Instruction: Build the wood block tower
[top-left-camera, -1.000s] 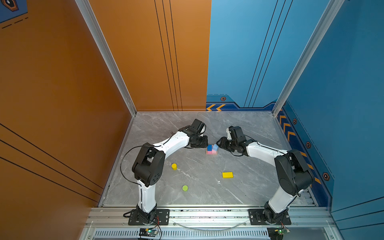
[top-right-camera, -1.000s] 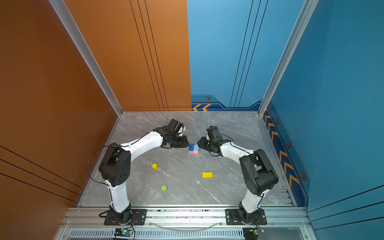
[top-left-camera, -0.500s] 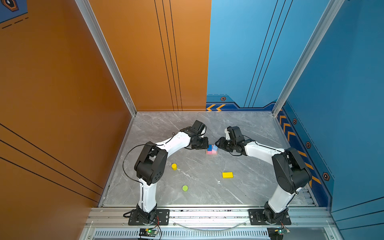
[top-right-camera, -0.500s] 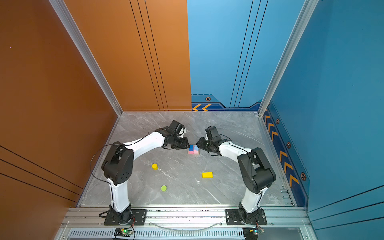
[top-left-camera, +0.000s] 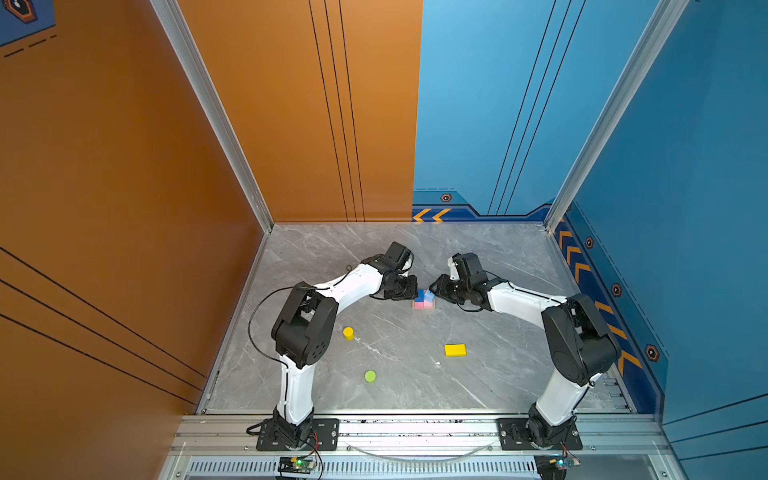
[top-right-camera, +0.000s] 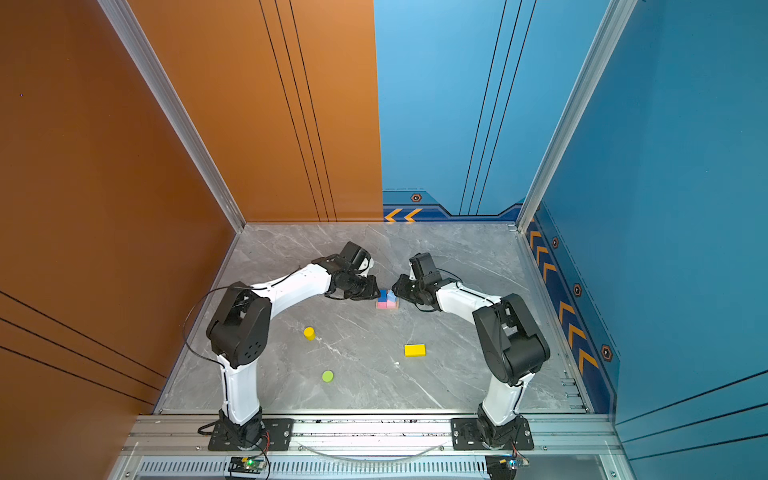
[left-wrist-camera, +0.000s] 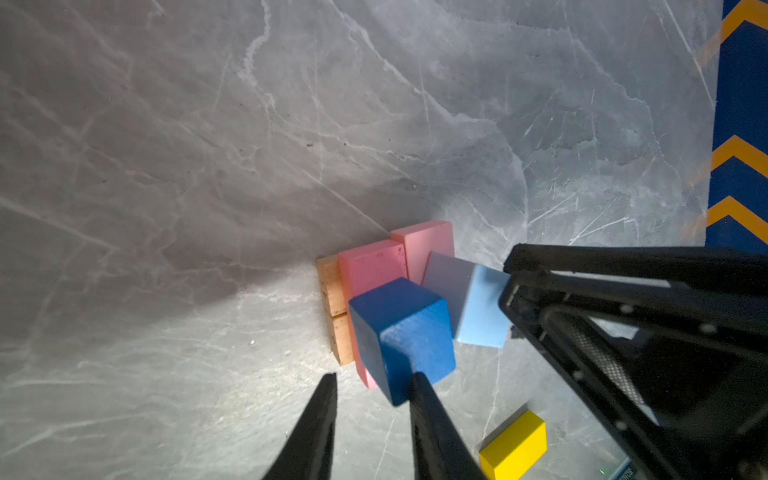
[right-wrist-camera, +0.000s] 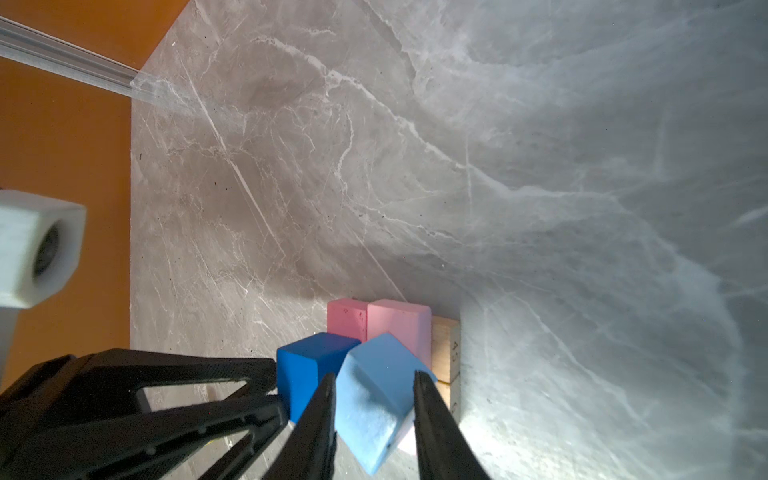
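On the grey marble counter (top-left-camera: 498, 374), the left end effector (left-wrist-camera: 373, 380), jaws apart, touches the dark-blue wooden cube (left-wrist-camera: 399, 316) with one finger (left-wrist-camera: 428, 415). The right end effector (right-wrist-camera: 374, 374) clamps the tilted light-blue cube (right-wrist-camera: 365, 415) beside it. The dark-blue one rests mid-counter on two pink bars (left-wrist-camera: 374, 262) over two tan planks (left-wrist-camera: 332, 291). A yellow brick (top-left-camera: 455, 350), yellow cylinder (top-left-camera: 348, 333) and lime-green cylinder (top-left-camera: 370, 376) lie nearer the front edge.

Robot lab cell; panelled walls (top-left-camera: 124, 174)

left gripper (top-left-camera: 412, 292) and right gripper (top-left-camera: 434, 290) flanking the tower (top-left-camera: 423, 304), light-blue cube (right-wrist-camera: 374, 399) filling right jaws, floor (top-left-camera: 419, 245) behind totally open
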